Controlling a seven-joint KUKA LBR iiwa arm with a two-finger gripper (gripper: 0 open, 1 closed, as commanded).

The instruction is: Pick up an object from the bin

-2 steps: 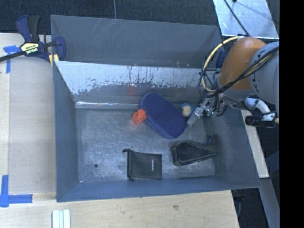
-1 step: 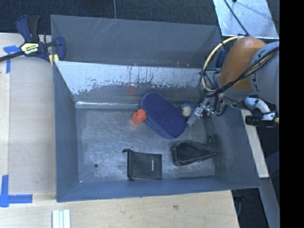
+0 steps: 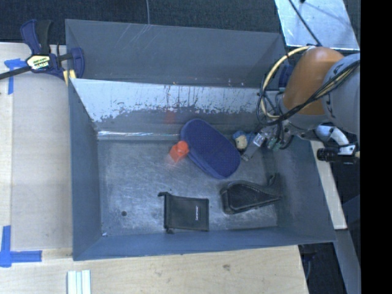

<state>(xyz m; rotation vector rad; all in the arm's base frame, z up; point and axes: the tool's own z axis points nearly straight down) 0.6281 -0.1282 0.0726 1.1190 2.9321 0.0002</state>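
- The arm [image 3: 344, 97] is reaching into the bin [image 3: 84, 164] from the right, with its orange cover [image 3: 309, 78] sitting above the right wall and cables [image 3: 274, 100] looping down beside it.
- The gripper [image 3: 256, 141] is hanging low at the back right of the bin floor, close to the foot of the back wall.
- Whether the gripper is spread or pressed together cannot be told; nothing is showing as held in it.
- A small pale lump [image 3: 241, 141] is lying on the floor just beside the gripper, on its left; touching or apart cannot be told.
- The lump is sitting between the gripper and the right end of a blue case [image 3: 210, 147], and seems to be resting against that case.
- The blue case, oval and flat, is lying aslant near the middle of the back of the floor, near the gripper but not under it.
- A small orange piece [image 3: 179, 151] is lying against the left side of the blue case, well apart from the gripper.
- A black wedge [image 3: 248, 198] is lying at the front right of the floor, nearer the camera than the gripper and apart from it.
- A black wallet [image 3: 185, 214], square and flat, is lying at the front middle, just left of the wedge.
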